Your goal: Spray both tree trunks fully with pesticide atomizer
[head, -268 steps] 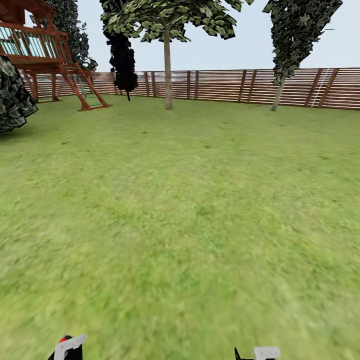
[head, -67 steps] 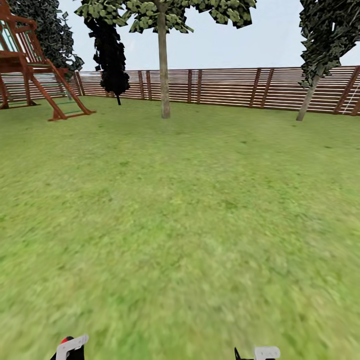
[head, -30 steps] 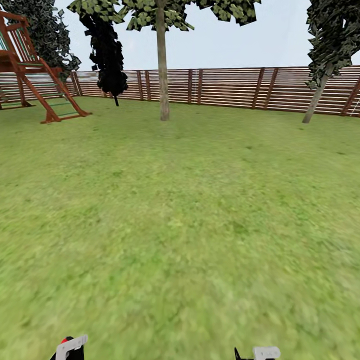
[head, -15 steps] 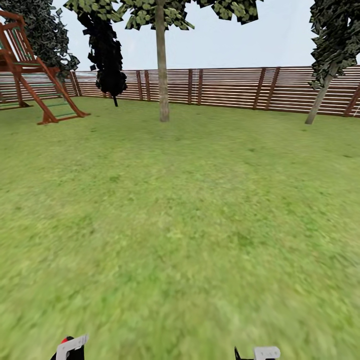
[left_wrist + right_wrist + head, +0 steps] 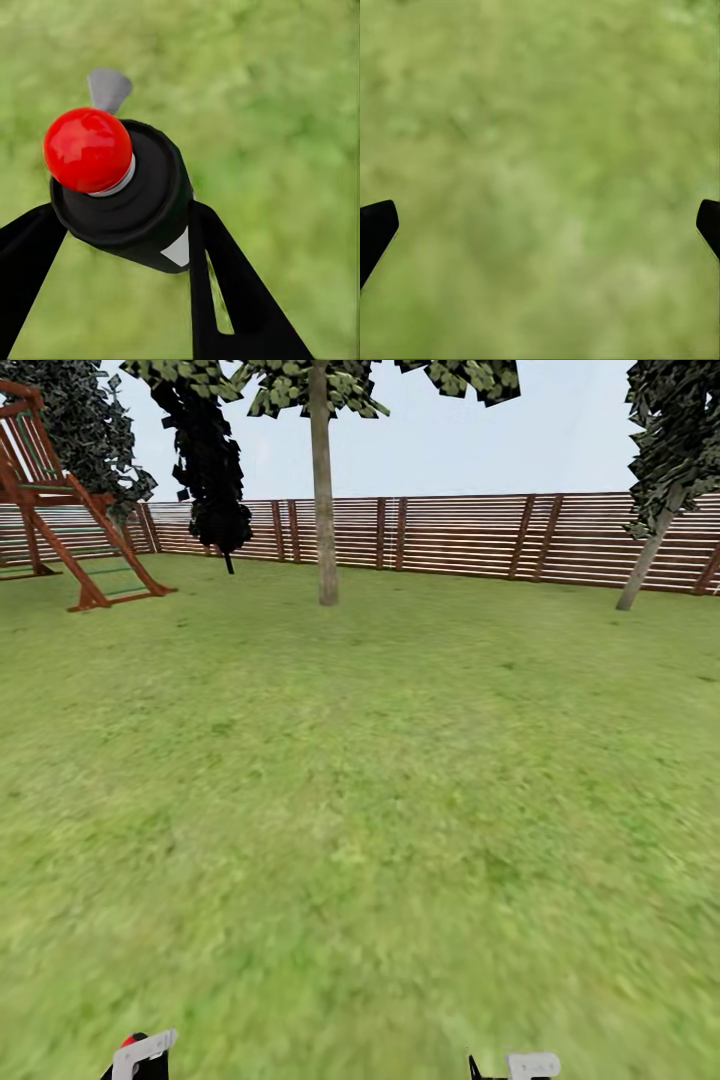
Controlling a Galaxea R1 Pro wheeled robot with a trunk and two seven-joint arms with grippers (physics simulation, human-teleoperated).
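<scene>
As view nears trunk (image 5: pixel 324 510) at 12 o'clock vs. earlier, left tool (image 5: pixel 127 247) grips spray bottle (image 5: pixel 124 199); right tool (image 5: pixel 540 225) spread, empty; spraying pending.

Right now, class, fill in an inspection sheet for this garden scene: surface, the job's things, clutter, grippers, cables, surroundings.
Surface: green grass floor, blurry, open ahead of the robot.
Job's things: pesticide atomizer, dark body with red tip, held between the left gripper's fingers; nearer tree trunk straight ahead, second tree trunk leaning, far right by the fence; no white specks seen on either.
Clutter: nothing seen on the grass.
Grippers: left gripper shut on the atomizer; right gripper open, fingers wide apart over grass.
Cables: nothing seen.
Surroundings: brown slat fence across the back; wooden playhouse far left; dark foliage beside it.
</scene>
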